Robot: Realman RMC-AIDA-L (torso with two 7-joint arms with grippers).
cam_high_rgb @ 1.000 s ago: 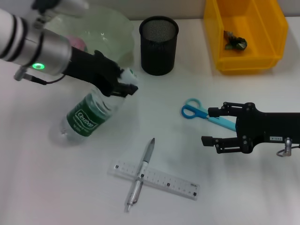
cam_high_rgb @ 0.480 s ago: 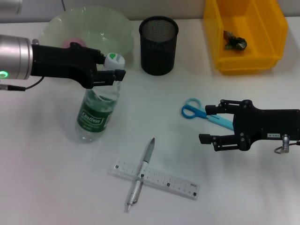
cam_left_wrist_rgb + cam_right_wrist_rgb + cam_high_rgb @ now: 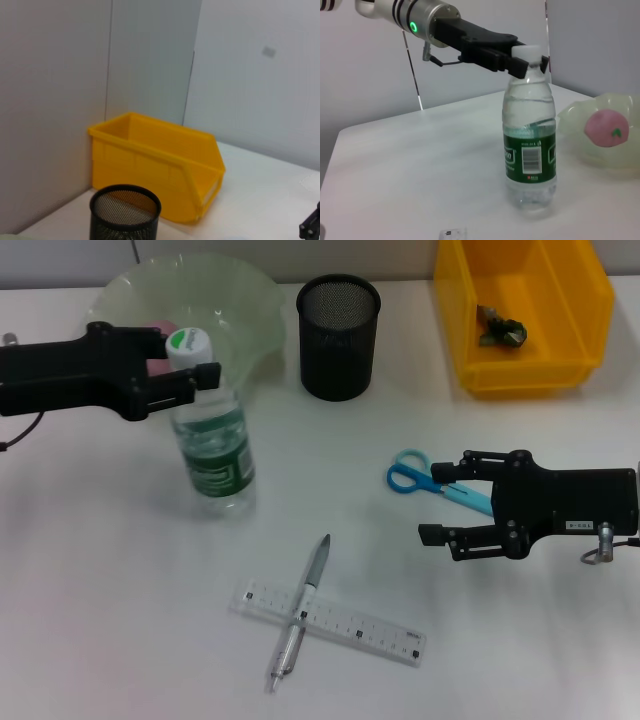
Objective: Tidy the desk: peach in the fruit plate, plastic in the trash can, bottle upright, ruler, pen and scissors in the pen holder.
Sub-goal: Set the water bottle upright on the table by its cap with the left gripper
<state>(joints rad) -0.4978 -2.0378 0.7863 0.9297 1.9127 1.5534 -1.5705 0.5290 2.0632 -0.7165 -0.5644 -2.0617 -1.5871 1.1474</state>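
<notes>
The clear water bottle (image 3: 213, 445) with a green label stands upright left of centre; it also shows in the right wrist view (image 3: 530, 155). My left gripper (image 3: 185, 362) is shut on its neck just under the cap, as the right wrist view (image 3: 522, 62) also shows. My right gripper (image 3: 436, 506) is open, hovering over the blades of the blue scissors (image 3: 408, 476). A silver pen (image 3: 303, 608) lies across a clear ruler (image 3: 350, 628). The black mesh pen holder (image 3: 338, 335) stands at the back. The peach (image 3: 605, 128) lies in the pale green fruit plate (image 3: 240, 295). Crumpled plastic (image 3: 500, 330) lies in the yellow bin (image 3: 540, 360).
The yellow bin stands at the back right, right of the pen holder, as the left wrist view (image 3: 160, 170) shows. The fruit plate sits directly behind the bottle. White table (image 3: 120, 620) lies open at the front left and front right.
The left gripper has lifted the bottle from lying tilted to standing upright and shifted it slightly left. The right gripper has crept a little to the left over the scissors.
</notes>
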